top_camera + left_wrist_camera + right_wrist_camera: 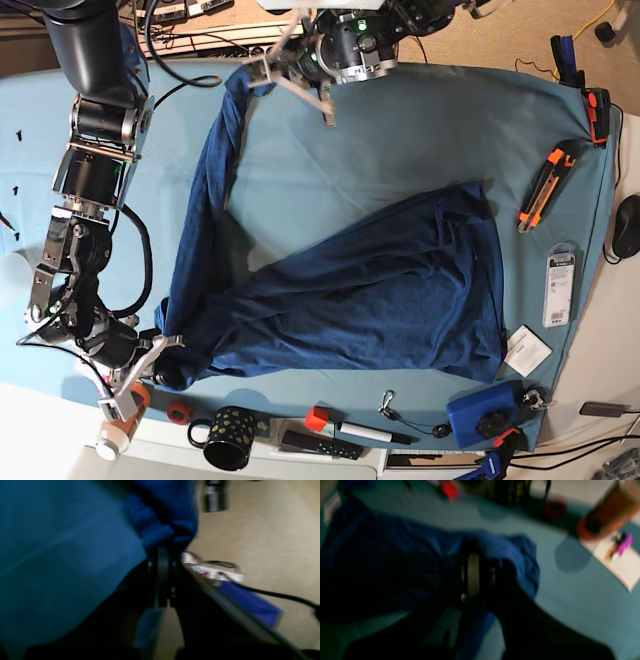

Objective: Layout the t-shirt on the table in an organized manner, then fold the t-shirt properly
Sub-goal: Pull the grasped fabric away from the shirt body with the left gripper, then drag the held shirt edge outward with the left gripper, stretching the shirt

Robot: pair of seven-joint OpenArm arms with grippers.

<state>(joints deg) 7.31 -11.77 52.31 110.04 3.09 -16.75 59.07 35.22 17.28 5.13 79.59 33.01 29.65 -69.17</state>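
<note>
The dark navy t-shirt (380, 290) lies bunched on the teal-covered table (420, 140). A long strip of it is stretched from the far edge to the near left corner. At the far edge my left gripper (250, 72) is shut on one end of the strip. In the left wrist view, blue fabric (162, 507) bunches at the fingertips of the left gripper (163, 551). My right gripper (165, 352) is shut on the shirt's near-left corner. The blurred right wrist view shows the right gripper (476, 562) buried in the cloth (395, 555).
Along the near edge sit an orange-capped bottle (118, 425), a red ring (178, 411), a dotted black mug (228, 438), a marker (350, 428) and a blue box (485, 418). An orange box cutter (540, 190) and a packaged item (560, 285) lie at the right.
</note>
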